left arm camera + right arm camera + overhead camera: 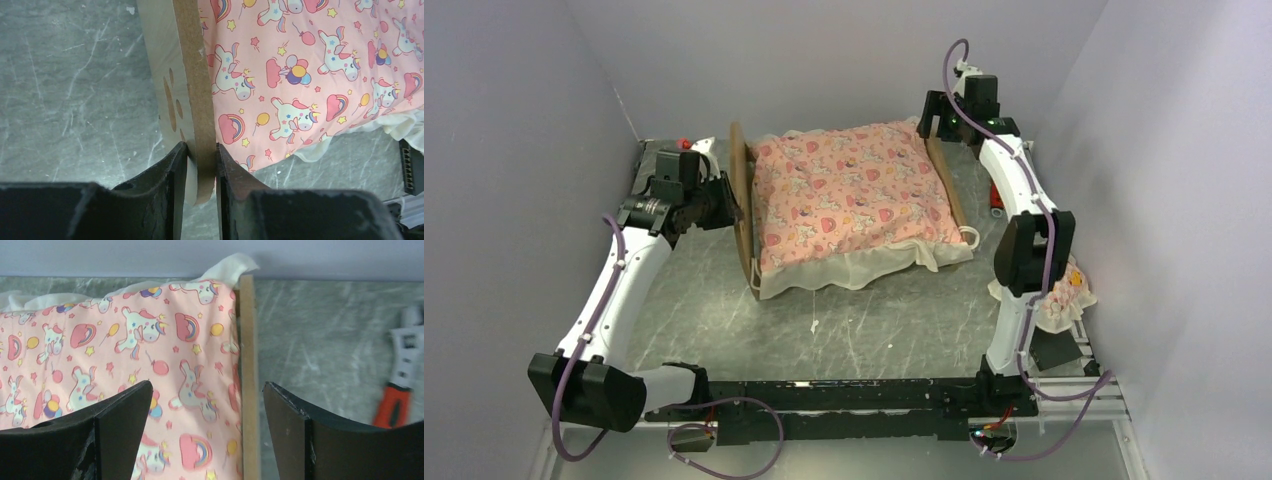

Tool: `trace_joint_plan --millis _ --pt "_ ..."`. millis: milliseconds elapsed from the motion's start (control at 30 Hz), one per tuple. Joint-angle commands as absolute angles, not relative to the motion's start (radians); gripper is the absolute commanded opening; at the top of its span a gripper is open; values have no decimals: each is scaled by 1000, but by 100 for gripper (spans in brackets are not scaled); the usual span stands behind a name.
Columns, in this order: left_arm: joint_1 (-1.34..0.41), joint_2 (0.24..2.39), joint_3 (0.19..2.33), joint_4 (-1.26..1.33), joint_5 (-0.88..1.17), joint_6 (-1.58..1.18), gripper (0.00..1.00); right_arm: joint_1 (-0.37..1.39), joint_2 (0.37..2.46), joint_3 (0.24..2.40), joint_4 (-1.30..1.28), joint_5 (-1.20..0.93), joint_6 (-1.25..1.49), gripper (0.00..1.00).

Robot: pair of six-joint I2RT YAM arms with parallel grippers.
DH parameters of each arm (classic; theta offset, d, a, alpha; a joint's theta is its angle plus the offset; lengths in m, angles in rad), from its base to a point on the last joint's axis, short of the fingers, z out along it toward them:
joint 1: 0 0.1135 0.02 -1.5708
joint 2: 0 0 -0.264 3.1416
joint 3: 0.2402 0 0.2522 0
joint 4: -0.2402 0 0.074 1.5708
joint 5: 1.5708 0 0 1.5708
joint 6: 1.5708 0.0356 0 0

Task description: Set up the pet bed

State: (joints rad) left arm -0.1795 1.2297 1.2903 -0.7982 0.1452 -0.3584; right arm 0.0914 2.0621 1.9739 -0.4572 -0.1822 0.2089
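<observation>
Your bed [745, 215] sits at the back of the counter [844, 335], near the middle, with the pink mattress [854, 190] lying on it. Your left jaws are pinching the edge of the headboard [192, 75], the end with the paw holes. Your right jaws are spread wide and hang over the footboard [247, 365]. The wood is between them, but they hold nothing.

So you look to be at the step of getting hold of both ends of the bed, to move it or set it straight. Next, I think, you need to bring the right jaws down over the footboard. Close them on the wood only, not on the mattress frill. Then move both arms together so the bed does not twist.

The pillow [1074, 290] lies by the right arm, well apart from the bed. It looks like it is not yet put on.
</observation>
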Motion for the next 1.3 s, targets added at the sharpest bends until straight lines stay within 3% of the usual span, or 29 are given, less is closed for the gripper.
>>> trace_joint_plan --millis 0,167,333,500,567,733,900,1267 --pt "-205 1201 1291 -759 262 -443 30 88 1804 1877 -471 -32 99 86" --pt "-215 1218 1271 -718 300 -467 30 177 1496 1542 -338 -15 86 86" --pt "-236 1250 1276 -680 308 -488 29 406 1252 1231 -190 -46 70 84" --pt "-261 1251 1273 -648 330 -504 31 697 1139 989 -51 41 83 82" --pt "-265 1243 1267 -649 335 -510 36 803 1143 933 8 107 101 81" --pt "-265 1179 1281 -734 265 -482 62 1024 1235 857 149 309 221 80" --pt "-265 1045 1253 -841 156 -460 76 1147 1386 849 240 451 362 80" --pt "-265 771 1032 -941 81 -484 80 1260 1693 975 317 699 496 78"
